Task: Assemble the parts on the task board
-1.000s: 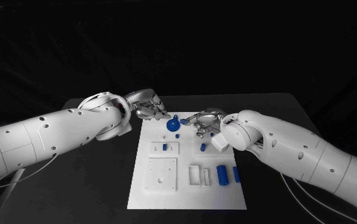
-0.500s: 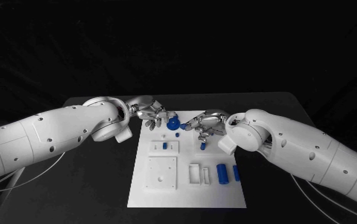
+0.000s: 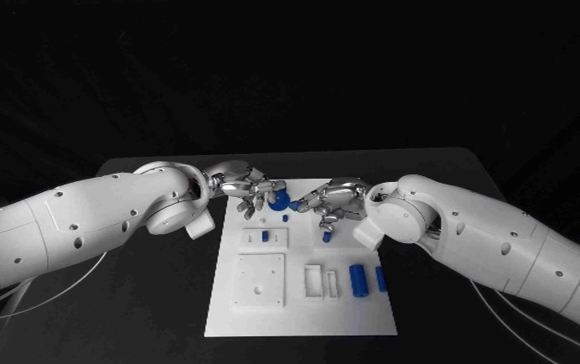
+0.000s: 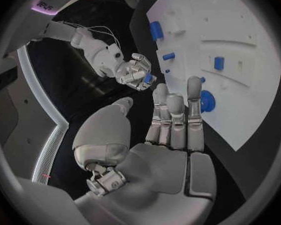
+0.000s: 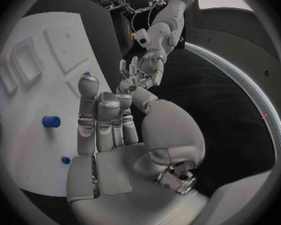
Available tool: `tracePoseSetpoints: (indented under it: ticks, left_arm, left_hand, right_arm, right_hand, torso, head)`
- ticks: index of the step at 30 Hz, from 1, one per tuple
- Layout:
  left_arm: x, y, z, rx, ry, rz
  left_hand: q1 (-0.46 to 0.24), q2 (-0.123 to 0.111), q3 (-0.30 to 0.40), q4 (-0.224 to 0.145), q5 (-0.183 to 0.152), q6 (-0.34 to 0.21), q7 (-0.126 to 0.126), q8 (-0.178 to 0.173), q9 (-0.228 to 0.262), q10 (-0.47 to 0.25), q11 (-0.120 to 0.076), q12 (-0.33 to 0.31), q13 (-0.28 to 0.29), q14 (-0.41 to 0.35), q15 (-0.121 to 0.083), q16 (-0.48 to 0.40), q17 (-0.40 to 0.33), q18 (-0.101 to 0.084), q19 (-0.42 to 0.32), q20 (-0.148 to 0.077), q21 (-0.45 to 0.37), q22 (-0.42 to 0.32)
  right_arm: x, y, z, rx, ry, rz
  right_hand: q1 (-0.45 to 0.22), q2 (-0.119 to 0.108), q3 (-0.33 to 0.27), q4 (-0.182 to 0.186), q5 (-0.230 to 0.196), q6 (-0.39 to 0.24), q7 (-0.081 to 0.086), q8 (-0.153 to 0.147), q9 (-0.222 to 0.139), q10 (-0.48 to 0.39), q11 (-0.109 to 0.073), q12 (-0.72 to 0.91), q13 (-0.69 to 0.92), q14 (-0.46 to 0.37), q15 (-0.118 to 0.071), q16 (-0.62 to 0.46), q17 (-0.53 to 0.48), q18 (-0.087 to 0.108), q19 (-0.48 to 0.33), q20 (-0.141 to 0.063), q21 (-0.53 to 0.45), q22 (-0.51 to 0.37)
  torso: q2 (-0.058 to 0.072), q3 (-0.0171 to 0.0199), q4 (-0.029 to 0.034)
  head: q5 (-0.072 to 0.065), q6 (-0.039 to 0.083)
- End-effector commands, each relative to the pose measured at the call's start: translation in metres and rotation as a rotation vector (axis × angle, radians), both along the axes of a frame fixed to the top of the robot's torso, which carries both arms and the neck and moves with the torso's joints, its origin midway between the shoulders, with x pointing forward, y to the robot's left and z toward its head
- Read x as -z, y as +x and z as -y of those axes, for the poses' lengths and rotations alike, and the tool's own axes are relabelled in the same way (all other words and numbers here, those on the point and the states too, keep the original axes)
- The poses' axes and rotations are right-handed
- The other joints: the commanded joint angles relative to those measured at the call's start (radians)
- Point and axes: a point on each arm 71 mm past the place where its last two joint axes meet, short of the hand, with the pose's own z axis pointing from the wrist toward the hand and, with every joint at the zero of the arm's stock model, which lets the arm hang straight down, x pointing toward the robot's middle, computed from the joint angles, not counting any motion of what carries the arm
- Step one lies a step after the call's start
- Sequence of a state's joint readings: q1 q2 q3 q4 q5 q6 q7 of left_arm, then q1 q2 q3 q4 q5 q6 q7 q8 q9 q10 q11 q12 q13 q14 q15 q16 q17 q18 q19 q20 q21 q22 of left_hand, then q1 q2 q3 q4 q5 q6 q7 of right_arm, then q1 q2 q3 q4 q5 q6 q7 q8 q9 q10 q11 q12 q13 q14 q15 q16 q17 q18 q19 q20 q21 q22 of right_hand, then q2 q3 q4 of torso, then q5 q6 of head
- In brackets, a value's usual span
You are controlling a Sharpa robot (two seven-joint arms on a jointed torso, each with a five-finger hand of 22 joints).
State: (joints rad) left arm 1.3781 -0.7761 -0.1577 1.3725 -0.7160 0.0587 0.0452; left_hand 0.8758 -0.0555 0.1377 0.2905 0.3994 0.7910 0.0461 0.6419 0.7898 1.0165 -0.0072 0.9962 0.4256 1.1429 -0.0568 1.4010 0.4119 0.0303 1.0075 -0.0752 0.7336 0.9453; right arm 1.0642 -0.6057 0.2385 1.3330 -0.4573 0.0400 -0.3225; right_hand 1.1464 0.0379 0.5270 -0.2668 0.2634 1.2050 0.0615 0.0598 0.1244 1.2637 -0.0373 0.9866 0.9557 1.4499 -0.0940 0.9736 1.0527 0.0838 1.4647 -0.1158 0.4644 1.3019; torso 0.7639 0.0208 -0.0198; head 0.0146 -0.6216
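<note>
Left hand point(image 3: 251, 192) moved onto blue part point(image 3: 279, 200).

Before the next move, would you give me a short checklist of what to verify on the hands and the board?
1. Left hand free: ok. Its fingers are partly bent, the thumb is apart, and it holds nothing.
2. Left fingers touching the round part: cannot tell. They lie right beside it.
3. Right hand grip: cannot tell. Something blue shows at its fingertips, but a hold is unclear.
4. Hands apart: ok. The left wrist view shows a gap between them.
5. Board flat on the table: ok.
6. Cylinders out of the hands' way: ok. They lie on the board's near right.
</note>
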Motion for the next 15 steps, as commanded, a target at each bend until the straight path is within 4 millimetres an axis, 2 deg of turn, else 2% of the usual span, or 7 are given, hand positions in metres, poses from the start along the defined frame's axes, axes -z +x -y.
tracePoseSetpoints:
  ticks: [1,11,12,13,15]
  left_arm:
    - [0.000,-0.003,0.004,0.043,0.013,0.006]
    - [-0.001,-0.007,0.014,0.100,0.053,0.095]
    - [-0.002,-0.007,0.014,0.104,0.053,0.102]
    - [-0.002,-0.007,0.016,0.110,0.050,0.117]
    - [-0.002,-0.008,0.017,0.116,0.050,0.135]
  left_hand:
    - [0.007,-0.004,-0.003,-0.002,-0.005,-0.009,0.001,0.011,-0.019,-0.011,0.000,0.009,-0.011,-0.009,0.001,0.008,-0.010,0.007,-0.004,0.002,0.000,0.003]
    - [0.054,-0.003,-0.023,-0.007,-0.012,-0.016,0.009,-0.003,-0.046,-0.032,0.009,0.000,-0.024,-0.030,0.010,-0.002,-0.025,0.008,-0.013,0.011,-0.014,0.001]
    - [0.056,-0.002,-0.026,-0.007,-0.012,-0.014,0.012,-0.014,-0.060,-0.035,0.011,-0.002,-0.026,-0.033,0.012,-0.004,-0.027,0.009,-0.015,0.013,-0.018,0.000]
    - [0.059,-0.001,-0.029,-0.007,-0.012,-0.004,0.015,-0.035,-0.104,-0.037,0.014,-0.003,-0.029,-0.036,0.014,-0.005,-0.031,0.010,-0.014,0.015,-0.021,0.000]
    - [0.064,0.000,-0.032,-0.008,-0.011,-0.004,0.016,-0.036,-0.121,-0.039,0.014,-0.004,-0.030,-0.037,0.015,-0.004,-0.033,0.011,-0.014,0.016,-0.023,0.000]
  right_arm:
    - [0.000,-0.001,-0.002,-0.021,0.032,-0.025]
    - [0.004,-0.002,0.000,-0.041,0.056,-0.093]
    - [0.004,-0.002,0.000,-0.043,0.057,-0.097]
    - [0.005,-0.002,0.000,-0.046,0.059,-0.103]
    - [0.005,-0.002,0.000,-0.049,0.060,-0.110]
  right_hand:
    - [-0.005,0.004,-0.006,0.002,-0.001,0.012,-0.001,0.004,0.009,-0.004,-0.002,-0.006,0.001,-0.001,-0.005,-0.006,0.001,-0.014,0.041,-0.005,-0.005,0.001]
    - [-0.005,0.007,-0.008,-0.002,-0.007,0.013,0.000,0.004,0.010,-0.005,-0.001,-0.006,0.004,-0.001,-0.005,-0.004,0.005,-0.014,0.040,-0.005,-0.005,0.006]
    - [-0.005,0.007,-0.008,-0.002,-0.007,0.013,0.000,0.004,0.010,-0.005,-0.001,-0.006,0.004,-0.001,-0.005,-0.004,0.005,-0.014,0.040,-0.005,-0.005,0.006]
    - [-0.005,0.007,-0.008,-0.002,-0.007,0.013,0.000,0.004,0.010,-0.005,-0.001,-0.006,0.004,-0.001,-0.005,-0.004,0.005,-0.014,0.040,-0.005,-0.005,0.006]
    - [-0.005,0.007,-0.008,-0.002,-0.007,0.013,0.000,0.004,0.010,-0.005,-0.001,-0.006,0.004,-0.001,-0.005,-0.004,0.005,-0.014,0.040,-0.005,-0.005,0.006]
  torso:
    - [0.001,-0.0007,0.0002]
    - [0.000,-0.0013,0.0011]
    - [0.000,-0.0017,0.0013]
    - [-0.001,-0.0015,0.0016]
    - [-0.001,-0.0012,0.0011]
  head:
    - [-0.004,-0.002]
    - [-0.003,-0.003]
    - [-0.003,-0.002]
    - [-0.003,-0.002]
    - [-0.003,-0.002]
